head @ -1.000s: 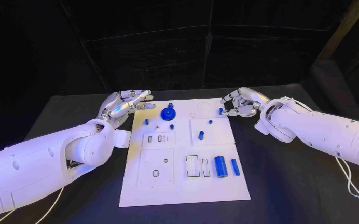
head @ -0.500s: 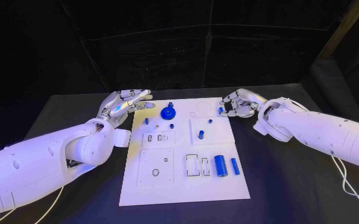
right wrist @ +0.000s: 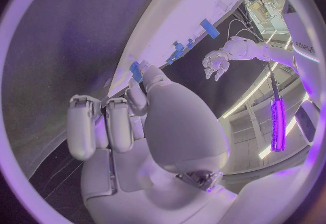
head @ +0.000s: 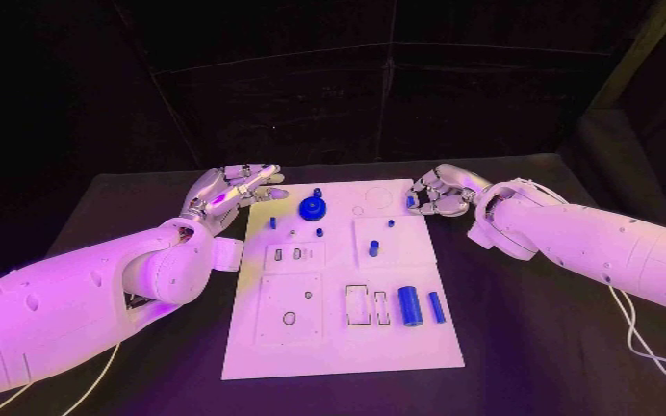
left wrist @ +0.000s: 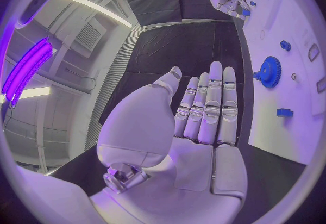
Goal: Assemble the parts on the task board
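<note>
The white task board (head: 340, 349) lies in the middle of the table. A blue gear (head: 313, 209) stands near its far edge, with small blue parts (head: 320, 234) around it. A thick blue cylinder (head: 410, 306) and a slim blue bar (head: 436, 308) lie at the near right. My right hand (head: 445, 191) is at the board's far right edge and pinches a small blue part (head: 411, 203) between thumb and fingertip; the part (right wrist: 136, 70) also shows at the thumb tip. My left hand (head: 231, 189) hovers open beside the far left corner, its fingers (left wrist: 211, 104) straight and holding nothing.
Empty slots (head: 357, 305) and a ring hole (head: 289, 320) mark the board's near half. A short blue peg (head: 372, 250) lies on the middle right panel. Black tabletop (head: 541, 339) surrounds the board on both sides.
The right hand has edged slightly toward the board's far right edge with the small blue part still at its fingertips. The left hand has stayed in place.
</note>
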`<action>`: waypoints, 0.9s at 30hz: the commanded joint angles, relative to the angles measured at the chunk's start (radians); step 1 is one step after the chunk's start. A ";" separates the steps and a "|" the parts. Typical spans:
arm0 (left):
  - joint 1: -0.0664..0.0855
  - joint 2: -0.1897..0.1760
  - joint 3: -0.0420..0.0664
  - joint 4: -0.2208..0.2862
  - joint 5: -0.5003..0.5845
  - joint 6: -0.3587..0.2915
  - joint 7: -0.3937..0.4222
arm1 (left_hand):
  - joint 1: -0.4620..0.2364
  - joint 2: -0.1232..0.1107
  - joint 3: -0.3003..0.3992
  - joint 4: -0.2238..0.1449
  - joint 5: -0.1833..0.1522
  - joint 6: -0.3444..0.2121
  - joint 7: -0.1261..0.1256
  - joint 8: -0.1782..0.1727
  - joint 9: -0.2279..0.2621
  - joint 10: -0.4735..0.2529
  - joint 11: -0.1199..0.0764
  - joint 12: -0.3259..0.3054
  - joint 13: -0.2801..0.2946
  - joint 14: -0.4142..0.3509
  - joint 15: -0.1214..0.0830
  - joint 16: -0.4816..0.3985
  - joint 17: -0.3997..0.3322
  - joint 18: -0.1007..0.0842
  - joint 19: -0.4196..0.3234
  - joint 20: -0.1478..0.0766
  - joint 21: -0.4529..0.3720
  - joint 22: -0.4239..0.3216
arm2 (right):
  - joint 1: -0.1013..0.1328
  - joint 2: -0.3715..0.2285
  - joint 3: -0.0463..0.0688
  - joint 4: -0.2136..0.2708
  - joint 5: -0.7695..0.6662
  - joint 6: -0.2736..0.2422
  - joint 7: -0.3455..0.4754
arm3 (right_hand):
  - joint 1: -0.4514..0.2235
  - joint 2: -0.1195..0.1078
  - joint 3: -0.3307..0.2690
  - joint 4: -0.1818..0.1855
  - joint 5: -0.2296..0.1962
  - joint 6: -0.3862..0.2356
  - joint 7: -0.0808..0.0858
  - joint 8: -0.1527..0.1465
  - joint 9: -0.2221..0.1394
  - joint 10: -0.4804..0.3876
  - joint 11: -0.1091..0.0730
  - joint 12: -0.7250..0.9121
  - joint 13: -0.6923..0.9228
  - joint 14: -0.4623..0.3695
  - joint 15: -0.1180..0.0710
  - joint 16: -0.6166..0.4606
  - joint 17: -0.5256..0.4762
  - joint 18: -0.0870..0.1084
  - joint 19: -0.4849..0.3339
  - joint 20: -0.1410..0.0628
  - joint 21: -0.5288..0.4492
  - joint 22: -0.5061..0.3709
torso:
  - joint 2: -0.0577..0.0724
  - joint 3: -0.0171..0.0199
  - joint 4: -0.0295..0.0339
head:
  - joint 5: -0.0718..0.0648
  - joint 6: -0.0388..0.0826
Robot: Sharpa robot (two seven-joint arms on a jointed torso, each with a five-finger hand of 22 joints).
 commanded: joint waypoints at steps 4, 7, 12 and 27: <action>0.001 0.001 0.001 0.001 -0.004 0.011 0.007 | 0.007 0.001 0.000 -0.005 0.003 0.005 -0.001 -0.006 0.000 0.006 0.000 -0.005 0.000 -0.001 0.005 -0.006 0.002 0.007 0.004 -0.001 -0.004 -0.002 | 0.001 0.005 0.001 -0.003 -0.016 0.017 -0.007 | -0.001 0.011 0.004 -0.003 -0.006 0.013 -0.002 0.006 0.002 0.009 0.000 0.005 0.003 0.059 -0.008 0.005 0.033 -0.015 0.003 -0.003 0.004 0.105 | 0.000 0.0003 -0.0011 | 0.001 0.000; 0.001 0.001 0.001 0.000 -0.004 0.011 0.007 | 0.007 0.001 0.000 -0.005 0.003 0.005 -0.001 -0.006 0.000 0.006 0.000 -0.005 0.000 -0.001 0.005 -0.006 0.002 0.007 0.004 -0.001 -0.004 -0.002 | 0.001 0.007 0.001 -0.004 -0.017 0.017 -0.008 | -0.002 0.013 0.006 -0.004 -0.008 0.018 -0.004 0.008 0.002 0.011 -0.001 0.007 0.005 0.059 -0.009 0.005 0.034 -0.015 0.003 -0.004 0.004 0.106 | 0.000 0.0004 -0.0010 | 0.000 -0.001; 0.001 0.001 0.001 0.000 -0.004 0.011 0.007 | 0.008 0.002 0.002 -0.006 0.003 0.006 -0.001 -0.006 0.000 0.007 0.000 -0.006 0.000 -0.001 0.005 -0.007 0.002 0.007 0.004 -0.001 -0.004 -0.002 | 0.001 0.008 0.001 -0.005 -0.018 0.017 -0.009 | -0.004 0.017 0.011 -0.007 -0.009 0.037 -0.009 0.016 0.003 0.015 -0.005 0.012 0.010 0.060 -0.012 0.007 0.037 -0.016 0.006 -0.006 0.006 0.110 | 0.000 0.0002 -0.0016 | 0.000 -0.001; 0.001 0.000 0.001 0.001 -0.004 0.010 0.006 | 0.009 0.003 0.003 -0.007 0.003 0.006 -0.001 -0.006 0.000 0.007 0.000 -0.006 -0.001 -0.001 0.005 -0.007 0.003 0.007 0.004 -0.001 -0.004 -0.003 | 0.001 -0.001 0.001 0.014 -0.018 -0.090 0.007 | 0.011 0.062 0.067 -0.035 -0.049 0.133 -0.047 0.060 0.020 0.049 -0.037 0.047 0.046 0.064 -0.039 0.014 0.053 -0.021 0.021 -0.030 0.015 0.129 | -0.001 0.0005 -0.0012 | 0.000 -0.003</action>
